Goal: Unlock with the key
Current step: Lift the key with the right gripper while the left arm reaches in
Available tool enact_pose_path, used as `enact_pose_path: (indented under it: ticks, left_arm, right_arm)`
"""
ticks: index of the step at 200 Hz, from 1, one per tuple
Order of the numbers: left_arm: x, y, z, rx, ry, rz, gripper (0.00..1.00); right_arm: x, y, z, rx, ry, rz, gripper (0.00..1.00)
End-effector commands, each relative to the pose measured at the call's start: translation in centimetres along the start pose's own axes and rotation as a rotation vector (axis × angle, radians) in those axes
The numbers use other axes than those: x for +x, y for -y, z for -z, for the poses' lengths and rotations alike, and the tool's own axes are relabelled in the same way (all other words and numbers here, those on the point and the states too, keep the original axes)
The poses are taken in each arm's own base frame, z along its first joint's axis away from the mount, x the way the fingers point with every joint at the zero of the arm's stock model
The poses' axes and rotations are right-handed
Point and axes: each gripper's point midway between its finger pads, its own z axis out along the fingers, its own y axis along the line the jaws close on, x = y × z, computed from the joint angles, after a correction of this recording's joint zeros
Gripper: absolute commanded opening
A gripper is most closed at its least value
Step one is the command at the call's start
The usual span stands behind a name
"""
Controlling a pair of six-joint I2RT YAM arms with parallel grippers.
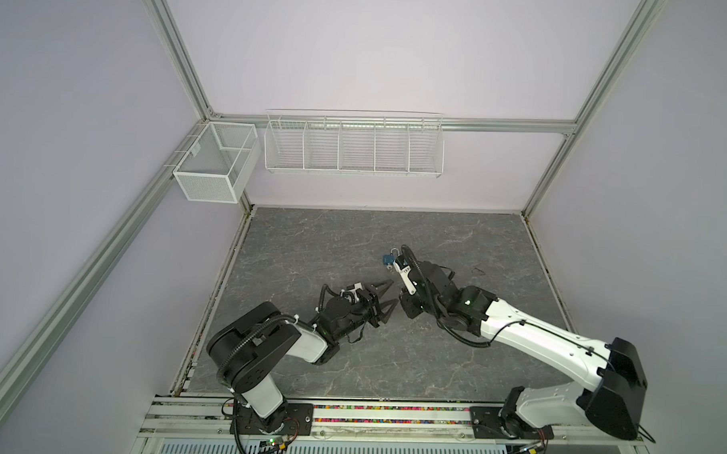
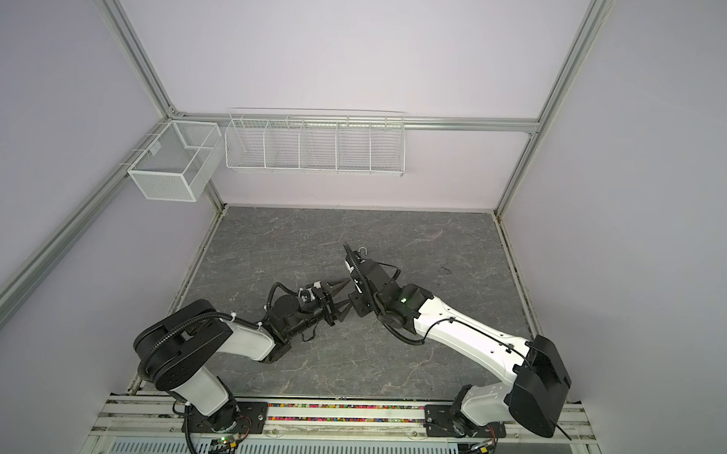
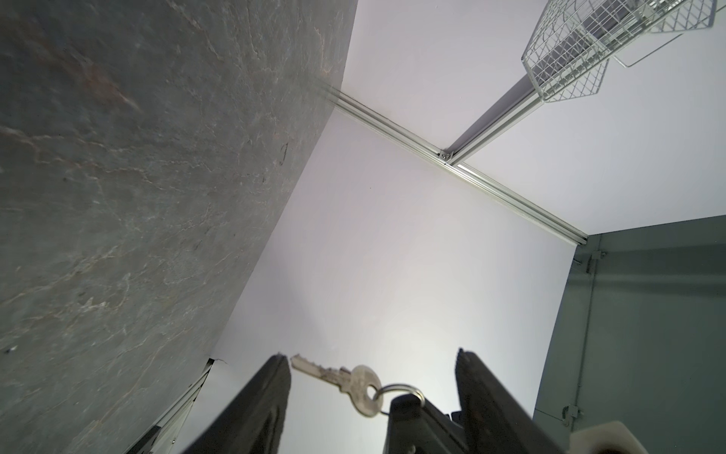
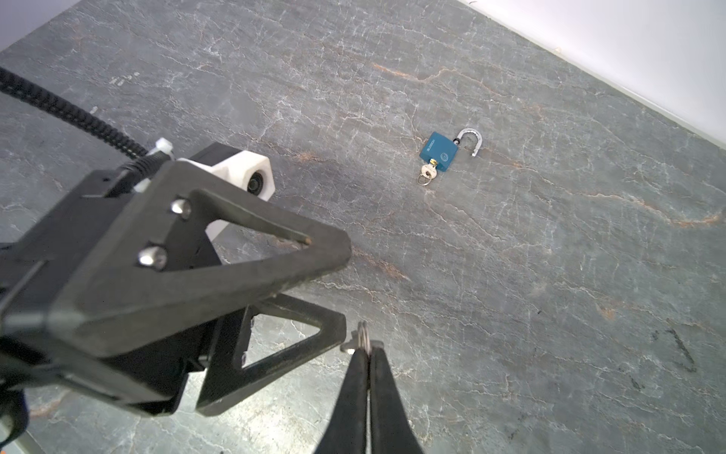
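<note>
**A:** At the right end effector [image 4: 367,350], what is the grip?

**B:** Pinched fully closed on a ring [image 4: 363,334], and the key [image 3: 338,377] is on that ring.

**A:** And the left end effector [image 3: 371,353]?

**B:** Spread wide, gripping nothing. The key's long axis runs across its gap. The blade tip is just beside one finger [image 3: 271,401] and the bow is toward the ring.

**A:** The padlock [image 4: 439,151]?

**B:** Flat on the surface [image 1: 349,360], beyond the right end effector. Its shackle [image 4: 469,139] is swung open and points to the back wall. A second key [image 4: 427,171] sits in its base.

**A:** The room?

**B:** Grey veined stone underfoot, pale lilac walls and an aluminium frame [image 1: 502,125]. A white wire rack [image 1: 353,169] and a mesh basket [image 1: 205,185] hang at the back.
</note>
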Motion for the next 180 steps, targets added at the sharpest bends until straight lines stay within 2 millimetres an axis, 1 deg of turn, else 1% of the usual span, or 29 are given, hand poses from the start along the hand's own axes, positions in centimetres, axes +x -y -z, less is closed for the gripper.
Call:
enact_pose_path:
  ticks: [1, 17, 44, 72, 111, 133, 161, 180]
  left_arm:
    - [1.2, 1.6, -0.5, 0.092, -0.04, 0.024, 0.67]
    - [1.4, 1.4, -0.8, 0.089, -0.041, 0.029, 0.68]
    - [1.3, 1.6, -0.7, 0.102, -0.028, 0.032, 0.67]
    - [1.5, 1.4, -1.0, 0.098, -0.033, 0.054, 0.68]
    - [2.5, 2.1, -1.7, 0.111, -0.067, 0.063, 0.66]
    - [2.9, 2.1, -2.0, 0.111, -0.079, 0.068, 0.64]
    - [3.2, 2.0, -2.3, 0.109, -0.088, 0.07, 0.62]
    - [3.0, 2.0, -2.3, 0.112, -0.082, 0.074, 0.59]
  right_arm:
    - [-0.3, 0.3, 1.1, -0.001, 0.041, 0.005, 0.07]
    - [-0.2, 0.4, 1.4, -0.007, 0.059, -0.006, 0.07]
    - [-0.4, 0.3, 2.1, -0.024, 0.08, -0.02, 0.07]
    - [-0.6, 0.2, 2.6, -0.033, 0.101, -0.034, 0.07]
    - [-0.6, 0.1, 2.5, -0.033, 0.115, -0.049, 0.07]
    - [-0.9, -0.1, 2.3, -0.037, 0.115, -0.046, 0.07]
    - [-1.2, -0.2, 2.2, -0.037, 0.119, -0.04, 0.07]
    - [-1.4, -0.2, 2.2, -0.035, 0.123, -0.036, 0.07]
